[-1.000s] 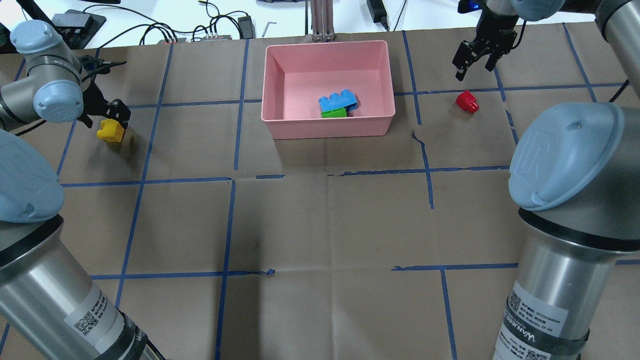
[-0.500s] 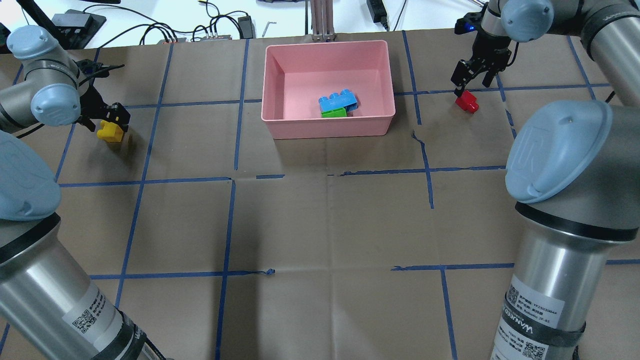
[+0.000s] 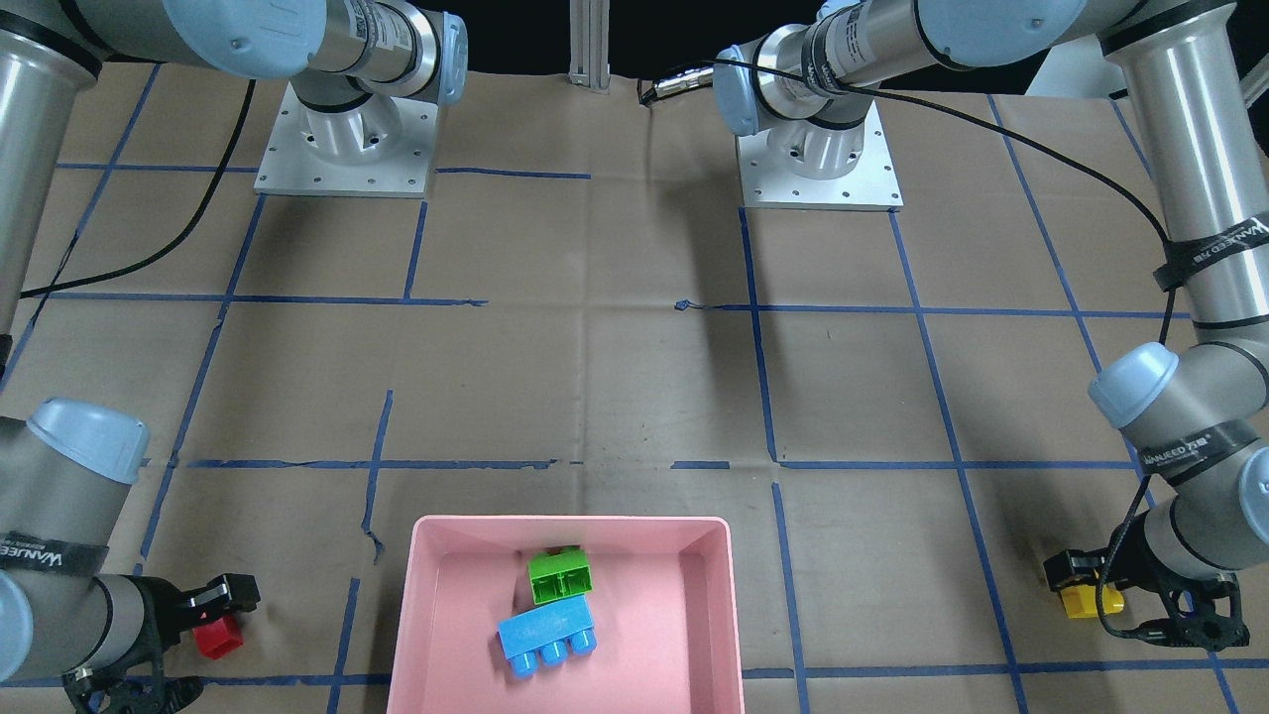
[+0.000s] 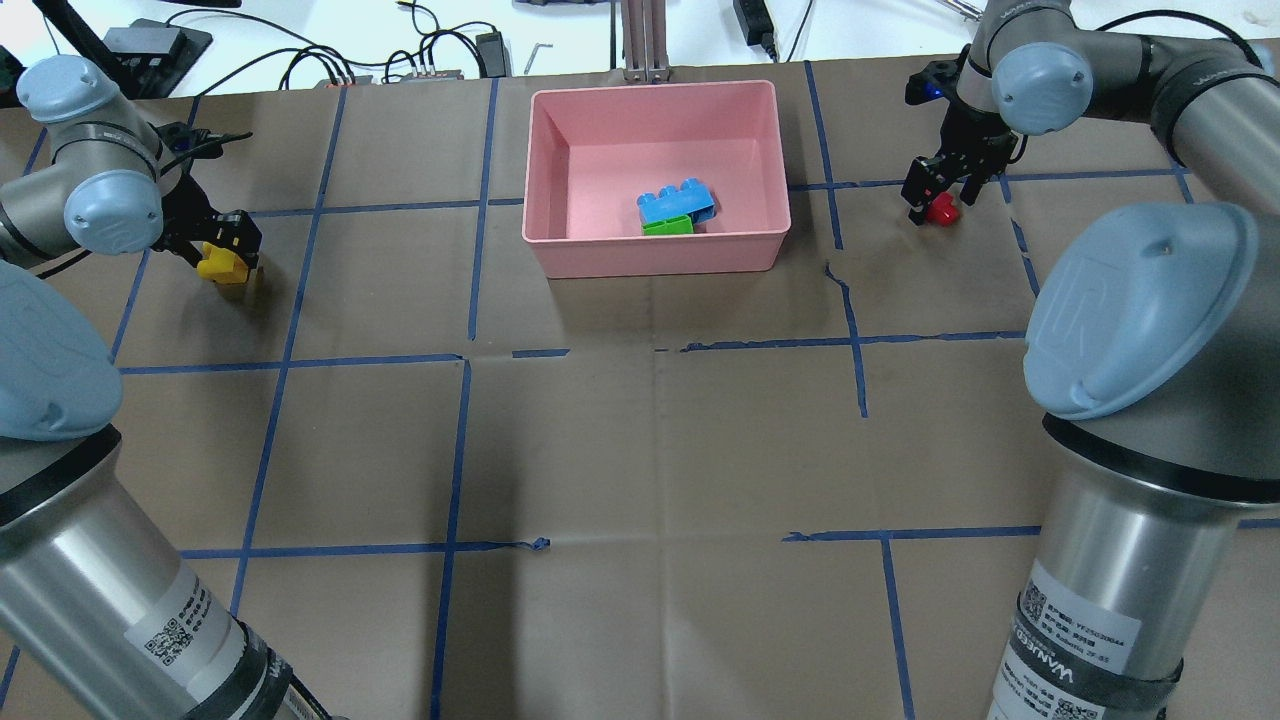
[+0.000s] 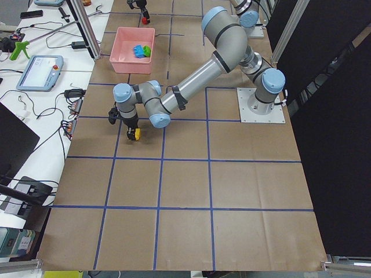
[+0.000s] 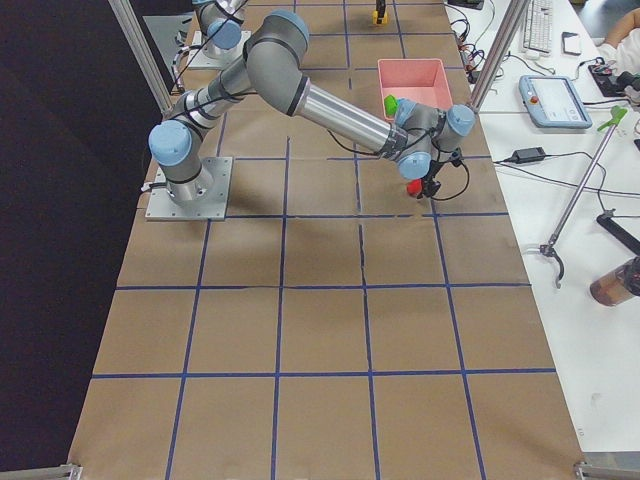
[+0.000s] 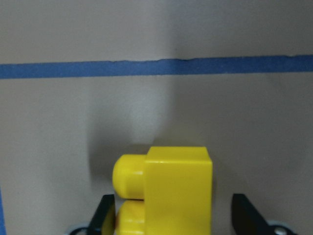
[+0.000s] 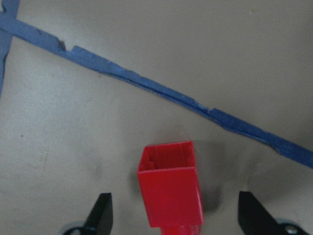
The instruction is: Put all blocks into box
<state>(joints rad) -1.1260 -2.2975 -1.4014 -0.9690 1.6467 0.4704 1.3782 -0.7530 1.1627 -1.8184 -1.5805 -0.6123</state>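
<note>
Pink plastic is the material of the box (image 4: 655, 88), and two of the four blocks are already found inside it. The green block (image 4: 667, 227) and the blue block (image 4: 676, 201) lie touching each other on its floor, close to the wall on the robot's side. Nothing else is seen in the box. Half of the task can therefore be judged as done.

Two blocks are not yet in the box and rest on the counter (image 4: 650, 450). The yellow block (image 4: 222, 265) is seen well apart from the box, on the robot's left. The red block (image 4: 940, 209) is seen on the robot's right, nearer to the box but not touching it.

The left gripper (image 7: 174, 215) is placed around the yellow block with its jaws apart. One finger is very near the studs, and a clear gap is seen at the other finger. The right gripper (image 8: 177, 213) is held wide around the red block, with bare counter visible on both sides. Neither block is gripped.

It is judged that for each block the closing, the lifting, the carrying over the pink wall and the release remain to be done.
</note>
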